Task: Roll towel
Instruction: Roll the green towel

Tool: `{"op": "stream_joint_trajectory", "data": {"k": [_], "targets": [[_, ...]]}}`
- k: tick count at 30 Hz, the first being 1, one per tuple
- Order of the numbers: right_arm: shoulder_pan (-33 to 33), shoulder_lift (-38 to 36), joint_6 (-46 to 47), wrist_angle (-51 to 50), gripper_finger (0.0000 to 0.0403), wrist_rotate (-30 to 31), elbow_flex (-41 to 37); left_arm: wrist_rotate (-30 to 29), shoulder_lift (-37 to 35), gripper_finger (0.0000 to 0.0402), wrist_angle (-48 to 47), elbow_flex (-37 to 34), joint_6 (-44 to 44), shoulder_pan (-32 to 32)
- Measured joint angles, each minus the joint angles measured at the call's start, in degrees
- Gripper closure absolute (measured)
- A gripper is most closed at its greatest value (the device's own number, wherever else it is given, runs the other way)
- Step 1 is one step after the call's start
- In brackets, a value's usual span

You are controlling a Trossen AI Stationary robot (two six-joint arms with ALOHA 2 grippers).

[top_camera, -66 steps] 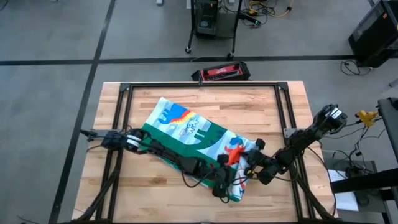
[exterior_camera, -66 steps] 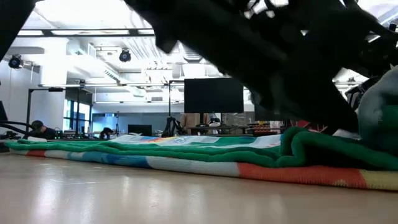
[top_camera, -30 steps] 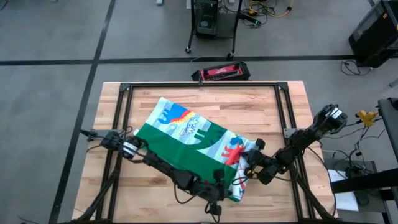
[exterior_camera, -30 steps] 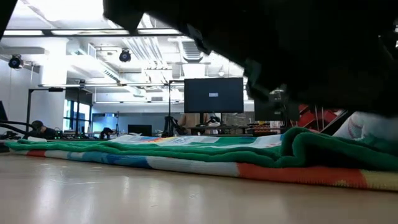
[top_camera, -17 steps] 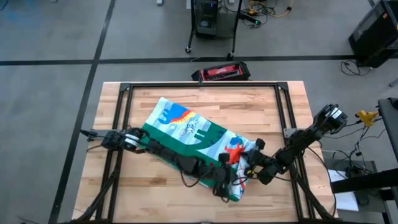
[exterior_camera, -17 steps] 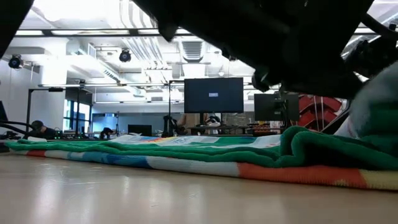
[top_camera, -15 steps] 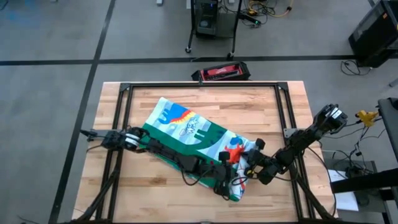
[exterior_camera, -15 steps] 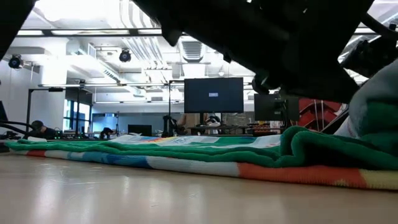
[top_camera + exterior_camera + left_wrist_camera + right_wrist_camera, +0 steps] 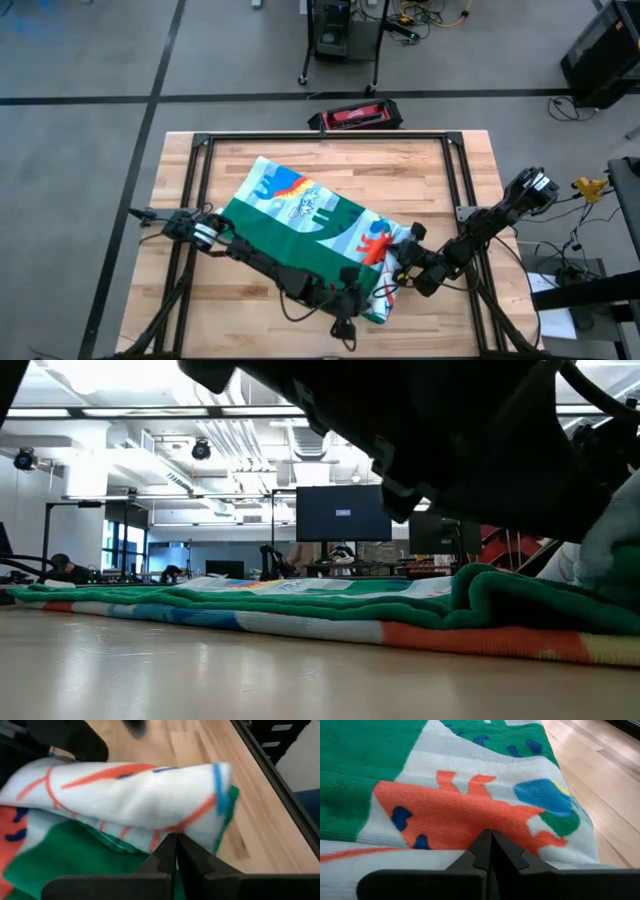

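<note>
The towel (image 9: 300, 215) lies slantwise on the wooden table, from the far left toward the near right. Its printed side is up and a wide green flap is folded over it. Its near-right end is bunched into a thick fold (image 9: 125, 790). My left gripper (image 9: 358, 300) is shut at that near-right end, with its arm stretched across the towel. My right gripper (image 9: 392, 262) is shut at the towel's right edge, by the orange dinosaur (image 9: 470, 805). The low view shows the towel (image 9: 350, 610) lying flat, with a raised pale lump (image 9: 610, 550) at its right. My left gripper is shut on the lower edge of the bunched fold (image 9: 165, 832), where white print meets green. The fingers come at a slant, from the table's left. The fold stands raised in front of them; one layer or several, I cannot tell. My right gripper is shut at the towel's right edge just below the orange dinosaur (image 9: 490, 827), coming low from the table's right. The fingers hide the place of contact. The towel around them rests on the table.
A black frame rail (image 9: 325, 137) runs around the tabletop. A red and black object (image 9: 357, 116) lies just beyond the far edge. Bare wood shows at the far right (image 9: 440, 180) and near left (image 9: 230, 310) of the table.
My left gripper has swung from the table's near edge toward the far side, over the towel's near-right end, and then back toward the near edge. In the low view the towel's raised end rose and has sunk lower again. My right gripper has kept still.
</note>
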Motion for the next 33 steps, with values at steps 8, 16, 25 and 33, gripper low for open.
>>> {"op": "stream_joint_trajectory", "data": {"k": [8,16,25,33], "targets": [[0.00,0.00,0.00,0.09,0.0403,-0.05,0.00,-1.49,2.85,0.0402,4.91,0.00,-0.42,-0.32],[0.00,0.00,-0.04,0.15,0.0403,-0.13,0.00,-1.66,3.29,0.0401,7.14,0.00,0.39,-1.76],[0.00,0.00,-0.04,0.17,0.0403,-0.16,0.00,-0.96,3.66,0.0401,7.86,0.00,-1.34,-2.95],[-0.02,0.00,0.02,0.13,0.0403,-0.15,0.00,2.68,3.22,0.0402,7.57,0.00,-1.50,-3.79]]}}
